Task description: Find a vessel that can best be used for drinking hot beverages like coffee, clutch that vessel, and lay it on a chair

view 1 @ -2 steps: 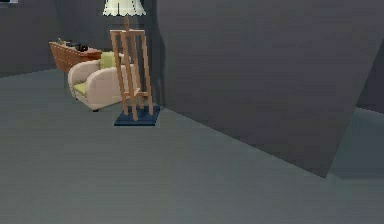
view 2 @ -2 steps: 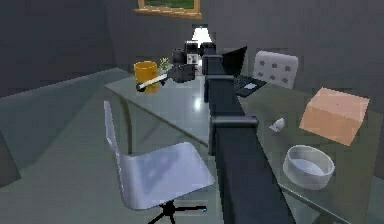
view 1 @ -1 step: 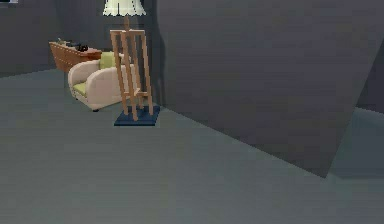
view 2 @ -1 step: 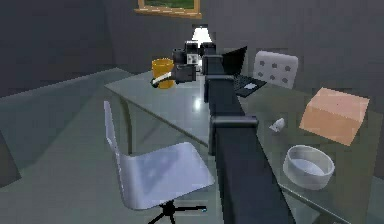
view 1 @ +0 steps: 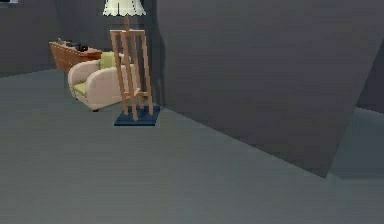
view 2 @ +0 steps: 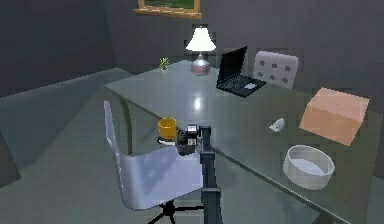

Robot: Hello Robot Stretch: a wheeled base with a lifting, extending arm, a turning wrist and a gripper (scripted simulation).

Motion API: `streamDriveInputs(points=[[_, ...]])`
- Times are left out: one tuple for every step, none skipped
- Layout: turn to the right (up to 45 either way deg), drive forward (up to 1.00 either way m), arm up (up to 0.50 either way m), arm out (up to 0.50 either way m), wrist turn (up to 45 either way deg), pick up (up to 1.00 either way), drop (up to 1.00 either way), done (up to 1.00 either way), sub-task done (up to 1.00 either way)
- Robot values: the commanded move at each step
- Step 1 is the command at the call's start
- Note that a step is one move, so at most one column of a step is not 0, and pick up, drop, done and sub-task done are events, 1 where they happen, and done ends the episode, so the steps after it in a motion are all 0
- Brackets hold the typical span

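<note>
- The cup [view 2: 168, 128] is small and orange-yellow. It is held up off the surface [view 2: 250, 120], just past the front edge.
- A white chair [view 2: 140, 170] is pulled up to that edge, just below the cup.
- The hand [view 2: 186, 140] is at the end of the arm [view 2: 209, 185], right next to the cup. It touches the cup.
- The hand holds the cup, off the surface and above the white chair.
- Done, I think: the cup is found, and the arm has picked it up and brought it over the white chair.
- Left, I think: lower the cup onto the white chair and let go.
- The white chair looks like the closest seat. A grey chair [view 2: 276, 67] is at the far side of the surface. An armchair [view 1: 95, 85] stands across the room in the forward view.
- A lamp [view 2: 201, 42], a laptop [view 2: 236, 72], a box [view 2: 335, 113] and a bowl [view 2: 307, 163] are on the surface, all well apart from the cup.
- Writing: I can read no words or labels on the cup, the box or the laptop.
</note>
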Motion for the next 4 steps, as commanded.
streamDriveInputs(points=[[0.0,0.00,-0.32,0.00,0.0,0.00,0.00,0.00,0.00],[0.0,0.00,0.00,0.00,0.0,0.00,1.00,0.00,0.00],[0.0,0.00,0.10,0.00,0.0,0.00,0.00,0.00,0.00],[0.0,0.00,0.00,-0.08,0.0,0.00,0.00,0.00,0.00]])
